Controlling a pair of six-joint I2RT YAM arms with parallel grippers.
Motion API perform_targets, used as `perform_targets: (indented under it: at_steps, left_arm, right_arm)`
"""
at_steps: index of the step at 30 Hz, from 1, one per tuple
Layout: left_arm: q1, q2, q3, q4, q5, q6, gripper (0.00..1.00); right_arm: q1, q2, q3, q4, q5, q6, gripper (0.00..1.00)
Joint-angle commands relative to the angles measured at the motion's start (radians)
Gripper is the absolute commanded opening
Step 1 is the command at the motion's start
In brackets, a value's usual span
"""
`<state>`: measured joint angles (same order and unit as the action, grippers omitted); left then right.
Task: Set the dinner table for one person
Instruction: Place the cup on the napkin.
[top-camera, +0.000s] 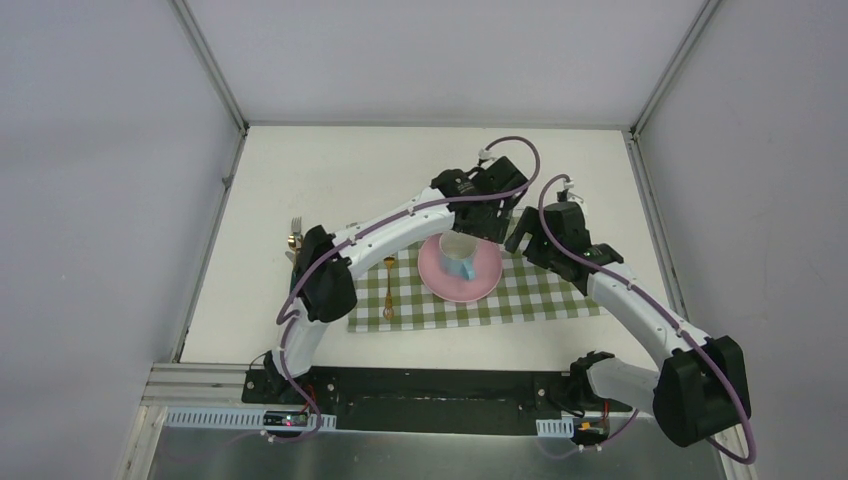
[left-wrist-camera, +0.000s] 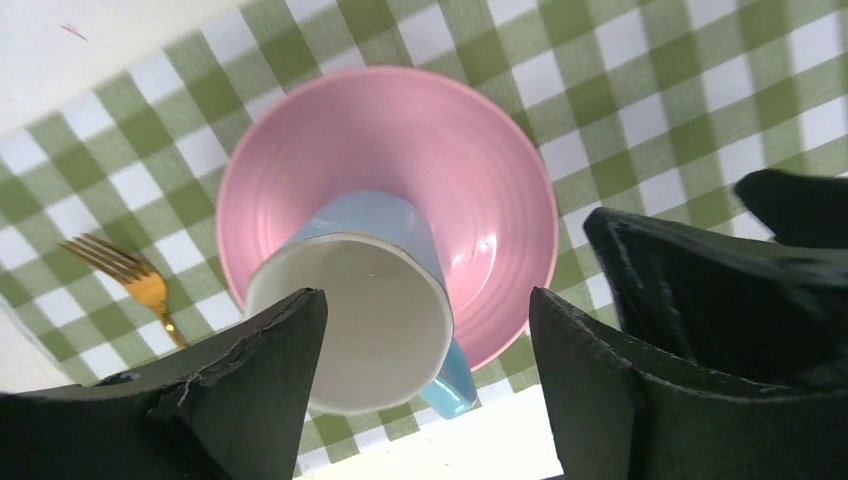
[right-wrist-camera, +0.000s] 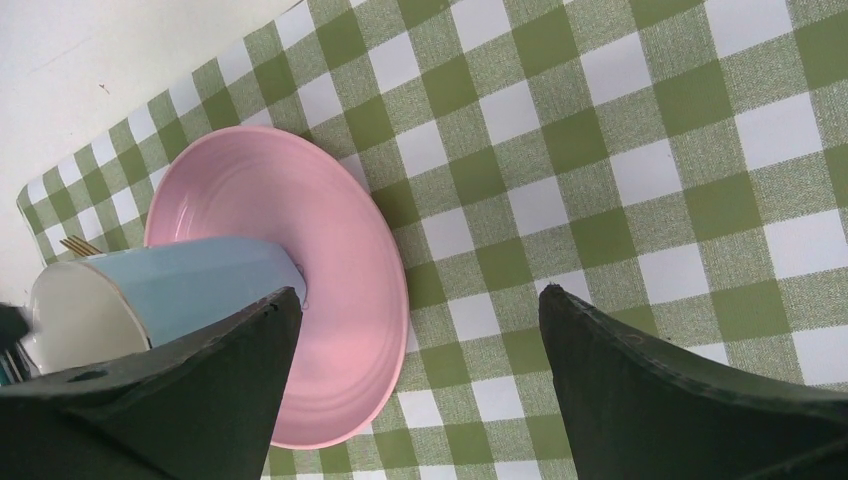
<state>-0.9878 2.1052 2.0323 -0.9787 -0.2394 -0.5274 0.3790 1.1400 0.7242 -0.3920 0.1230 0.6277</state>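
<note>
Though cup (left-wrist-camera: 360, 320) sits on plate (left-wrist-camera: 470, 170), fork (left-wrist-camera: 130, 275) left of plate, counter (top-camera: 300, 180) under it, left fingers (left-wrist-camera: 250, 390) & right fingers (right-wrist-camera: 660, 400) gape empty nr plate: prob. half done, other cutlery pending.

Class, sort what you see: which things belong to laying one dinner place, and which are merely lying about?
Belong to the job: dinner table, checked cloth, pink plate, blue cup, gold fork, second fork.
Merely there: aluminium rails, grey walls.
</note>
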Motion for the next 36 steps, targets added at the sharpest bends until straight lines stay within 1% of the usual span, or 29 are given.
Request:
perform_targets:
  at_steps: [1,3,5,7,9,13,16,20,28,33,35,36]
  left_arm:
    - [0.008,-0.129,0.136,-0.067,-0.141,0.074,0.76]
    - [0.01,-0.175,0.146,-0.08,-0.205,0.09,0.75]
    - [0.011,-0.241,0.108,-0.088,-0.289,0.087,0.73]
    - [0.021,-0.32,0.006,-0.084,-0.369,0.063,0.72]
    - [0.047,-0.401,-0.121,-0.063,-0.408,0.033,0.72]
    - [0.141,-0.538,-0.383,0.053,-0.34,-0.007,0.7]
    - [0.199,-0.58,-0.494,0.102,-0.282,-0.026,0.69]
    - [0.211,-0.563,-0.533,0.107,-0.272,-0.029,0.68]
    - [0.219,-0.538,-0.535,0.117,-0.259,-0.025,0.68]
    - [0.221,-0.542,-0.54,0.119,-0.259,-0.025,0.68]
    - [0.224,-0.542,-0.543,0.122,-0.259,-0.026,0.68]
    - [0.223,-0.542,-0.545,0.125,-0.258,-0.028,0.68]
  right_arm:
    - [-0.005,0.008,0.006,0.045,-0.01,0.0,0.93]
    - [-0.005,0.024,0.017,0.052,-0.026,-0.003,0.92]
    - [0.0,0.05,0.047,0.049,-0.053,-0.012,0.91]
    - [0.019,0.084,0.099,0.036,-0.072,-0.033,0.9]
    - [0.064,0.126,0.164,0.002,-0.059,-0.057,0.89]
    - [0.125,0.173,0.254,-0.022,-0.034,-0.073,0.89]
    - [0.153,0.202,0.317,-0.045,-0.025,-0.09,0.89]
    - [0.186,0.239,0.36,-0.066,-0.016,-0.099,0.88]
    - [0.244,0.274,0.346,-0.056,-0.002,-0.083,0.85]
    - [0.265,0.272,0.32,-0.048,0.006,-0.07,0.75]
    - [0.273,0.27,0.307,-0.045,0.01,-0.063,0.65]
    - [0.278,0.269,0.299,-0.042,0.013,-0.06,0.62]
